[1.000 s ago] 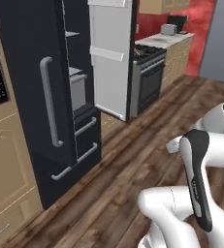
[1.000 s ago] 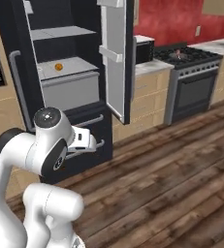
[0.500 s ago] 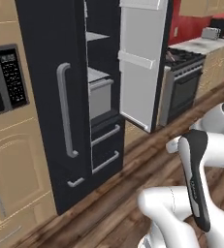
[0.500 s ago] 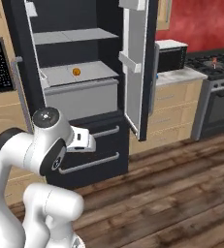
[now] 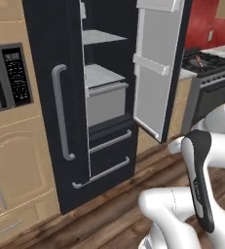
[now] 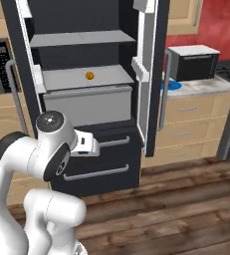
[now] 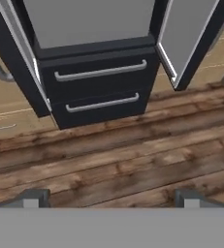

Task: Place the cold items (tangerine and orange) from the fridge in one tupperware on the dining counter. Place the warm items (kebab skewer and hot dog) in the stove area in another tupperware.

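The tall black fridge stands with its right door swung open, and a small round orange fruit sits alone on the grey middle shelf above a grey drawer bin; whether it is the tangerine or the orange cannot be told. The end effector hangs over the brown wooden plank floor before the fridge's two black lower drawers, its dark fingertips spread wide apart with nothing between them.
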Available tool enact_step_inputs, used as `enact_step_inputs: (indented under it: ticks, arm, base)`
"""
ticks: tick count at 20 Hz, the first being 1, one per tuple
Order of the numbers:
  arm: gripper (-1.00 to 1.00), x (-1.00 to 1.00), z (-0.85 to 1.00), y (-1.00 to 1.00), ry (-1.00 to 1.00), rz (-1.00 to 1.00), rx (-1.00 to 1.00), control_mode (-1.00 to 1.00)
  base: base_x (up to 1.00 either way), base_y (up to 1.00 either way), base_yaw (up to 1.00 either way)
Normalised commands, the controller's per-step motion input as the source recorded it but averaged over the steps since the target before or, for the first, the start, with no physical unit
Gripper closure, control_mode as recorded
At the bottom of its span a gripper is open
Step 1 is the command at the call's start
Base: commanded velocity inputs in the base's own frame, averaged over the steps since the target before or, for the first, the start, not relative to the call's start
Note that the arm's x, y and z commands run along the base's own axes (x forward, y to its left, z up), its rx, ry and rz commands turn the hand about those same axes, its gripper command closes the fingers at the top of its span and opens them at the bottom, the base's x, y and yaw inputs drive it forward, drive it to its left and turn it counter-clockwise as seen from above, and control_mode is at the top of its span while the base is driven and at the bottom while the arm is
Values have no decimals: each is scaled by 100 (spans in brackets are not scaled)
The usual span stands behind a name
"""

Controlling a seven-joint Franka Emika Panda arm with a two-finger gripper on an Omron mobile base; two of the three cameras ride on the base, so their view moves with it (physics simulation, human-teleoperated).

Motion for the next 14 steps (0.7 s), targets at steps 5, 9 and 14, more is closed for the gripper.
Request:
enact_step_inputs:
  ticks: [5,9,14]
  arm:
    - [-100,0,0,0,0,0,0,100]
    - [-100,0,0,0,0,0,0,100]
    - [-100,0,0,0,0,0,0,100]
  base:
    - [56,-3,29]
    - [75,-25,34]
    - [72,-55,34]
